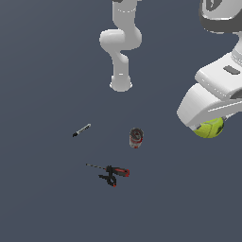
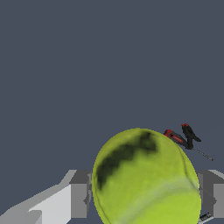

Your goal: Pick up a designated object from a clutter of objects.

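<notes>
Exterior view has the arm coming in big at the right edge of the frame, and the yellow-green ball (image 1: 210,128) is tucked right under the white tool (image 1: 208,124), only partly peeking out below the housing at the middle right. So the ball sits well apart from the rest of the clutter on the dark bench (image 1: 42,198). The dark red-banded can (image 1: 136,138) stands upright near the centre of the frame, the thin dark marker (image 1: 82,130) lies to its left, and the red-and-black screwdriver (image 1: 109,169) with its black clamp (image 1: 109,179) lies below the can, toward the lower middle. The arm's base and lower links (image 1: 120,47) show at the top centre. In the wrist picture the yellow-green ball (image 2: 146,179) fills the lower middle, squeezed between the two grey fingers (image 2: 79,194), one pressed against each side, so the tool (image 2: 146,194) is clamped on the ball, no gap visible on either side. Just past the ball's upper right edge you can spot the screwdriver (image 2: 175,138) and clamp (image 2: 189,133) far below, plus a bit of the marker (image 2: 204,216) in the lower right corner. The can isn't visible in that view.
</notes>
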You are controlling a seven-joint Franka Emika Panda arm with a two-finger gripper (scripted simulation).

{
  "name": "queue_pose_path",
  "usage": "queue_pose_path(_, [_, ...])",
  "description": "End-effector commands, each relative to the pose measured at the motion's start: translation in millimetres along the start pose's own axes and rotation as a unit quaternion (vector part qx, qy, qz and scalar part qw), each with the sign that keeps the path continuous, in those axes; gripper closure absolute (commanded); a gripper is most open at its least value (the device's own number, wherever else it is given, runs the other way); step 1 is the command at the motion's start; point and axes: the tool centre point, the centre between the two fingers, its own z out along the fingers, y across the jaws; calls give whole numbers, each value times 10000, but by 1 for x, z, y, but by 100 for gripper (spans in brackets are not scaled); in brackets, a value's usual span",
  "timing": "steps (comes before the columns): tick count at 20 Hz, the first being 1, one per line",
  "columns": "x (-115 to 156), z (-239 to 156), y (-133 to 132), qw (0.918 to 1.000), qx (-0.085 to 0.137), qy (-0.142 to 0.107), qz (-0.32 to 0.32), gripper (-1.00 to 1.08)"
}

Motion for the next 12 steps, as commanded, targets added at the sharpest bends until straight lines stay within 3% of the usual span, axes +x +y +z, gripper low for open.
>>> queue_pose_path(1, [7, -10, -1, 10000, -1, 8, 1, 108])
queue_pose_path(12, [28, -35, -2, 10000, -1, 8, 1, 108])
